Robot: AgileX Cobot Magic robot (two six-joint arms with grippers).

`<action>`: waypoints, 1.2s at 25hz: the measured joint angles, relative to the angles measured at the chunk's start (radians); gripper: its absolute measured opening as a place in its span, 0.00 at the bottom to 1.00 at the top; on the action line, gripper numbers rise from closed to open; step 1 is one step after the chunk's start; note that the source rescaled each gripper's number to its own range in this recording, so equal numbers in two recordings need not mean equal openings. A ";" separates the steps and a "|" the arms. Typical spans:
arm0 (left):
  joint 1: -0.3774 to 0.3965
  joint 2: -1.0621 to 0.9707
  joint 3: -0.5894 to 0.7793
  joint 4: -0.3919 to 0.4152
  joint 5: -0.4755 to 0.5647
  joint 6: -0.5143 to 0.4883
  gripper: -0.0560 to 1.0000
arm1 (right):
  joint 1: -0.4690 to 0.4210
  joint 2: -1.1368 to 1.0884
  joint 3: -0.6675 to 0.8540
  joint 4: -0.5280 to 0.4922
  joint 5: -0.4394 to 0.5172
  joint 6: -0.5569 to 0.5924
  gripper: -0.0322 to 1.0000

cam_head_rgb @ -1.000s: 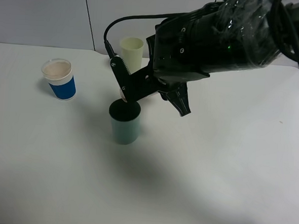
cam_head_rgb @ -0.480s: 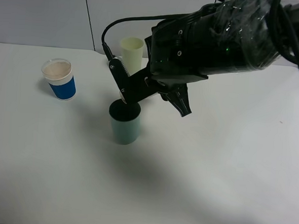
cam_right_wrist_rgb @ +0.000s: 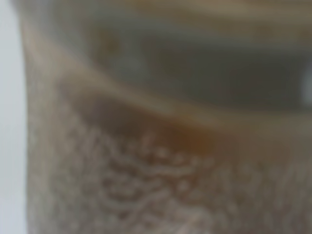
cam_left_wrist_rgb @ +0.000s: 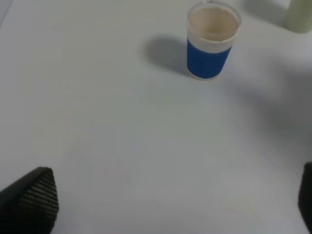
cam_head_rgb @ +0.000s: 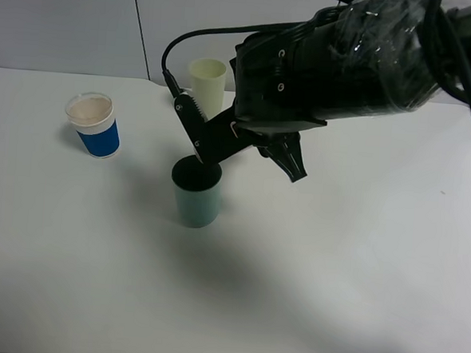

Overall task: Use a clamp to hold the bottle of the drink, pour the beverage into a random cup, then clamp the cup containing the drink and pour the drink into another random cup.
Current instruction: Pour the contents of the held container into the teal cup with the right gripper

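Note:
My right gripper (cam_head_rgb: 241,145) is shut on the drink bottle (cam_right_wrist_rgb: 156,146) and holds it tilted just above the mouth of the pale green cup (cam_head_rgb: 196,194). The arm hides most of the bottle in the high view. The right wrist view is filled by the bottle's clear wall, with foamy brown drink inside. A blue cup with a white rim (cam_head_rgb: 95,125) stands at the left; it also shows in the left wrist view (cam_left_wrist_rgb: 209,41). A pale yellow cup (cam_head_rgb: 207,85) stands at the back. My left gripper (cam_left_wrist_rgb: 165,204) is open and empty above the table, short of the blue cup.
The white table (cam_head_rgb: 334,270) runs to a grey back wall (cam_head_rgb: 69,22). My bulky black right arm (cam_head_rgb: 347,55) reaches over the table from the upper right. The pale yellow cup also shows at the edge of the left wrist view (cam_left_wrist_rgb: 300,14).
My right gripper has turned slightly with the bottle over the green cup. The cups have not moved.

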 joint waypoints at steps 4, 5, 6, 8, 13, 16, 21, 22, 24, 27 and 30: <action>0.000 0.000 0.000 0.000 0.000 0.000 1.00 | 0.008 0.000 0.000 -0.001 0.007 0.000 0.04; 0.000 0.000 0.000 0.000 0.000 0.000 1.00 | 0.010 0.000 0.000 -0.001 0.011 0.000 0.04; 0.000 0.000 0.000 0.000 0.000 0.000 1.00 | 0.014 0.000 0.000 -0.001 0.013 0.000 0.04; 0.000 0.000 0.000 0.000 0.000 0.000 1.00 | 0.015 0.000 0.000 -0.001 0.022 0.000 0.04; 0.000 0.000 0.000 0.000 0.000 0.000 1.00 | 0.020 0.000 0.000 -0.001 0.058 0.000 0.04; 0.000 0.000 0.000 0.000 0.000 0.000 1.00 | 0.023 0.000 0.000 -0.001 0.080 0.000 0.04; 0.000 0.000 0.000 0.000 0.000 0.000 1.00 | 0.026 0.000 0.000 -0.001 0.081 0.000 0.04; 0.000 0.000 0.000 0.000 0.000 0.000 1.00 | 0.026 0.000 0.000 -0.001 0.082 0.000 0.04; 0.000 0.000 0.000 0.000 0.000 0.000 1.00 | 0.026 0.000 0.000 -0.005 0.090 0.000 0.04; 0.000 0.000 0.000 0.000 0.000 0.000 1.00 | 0.026 0.000 0.000 -0.005 0.100 0.000 0.04; 0.000 0.000 0.000 0.000 0.000 0.000 1.00 | 0.026 0.000 0.000 -0.012 0.105 0.000 0.04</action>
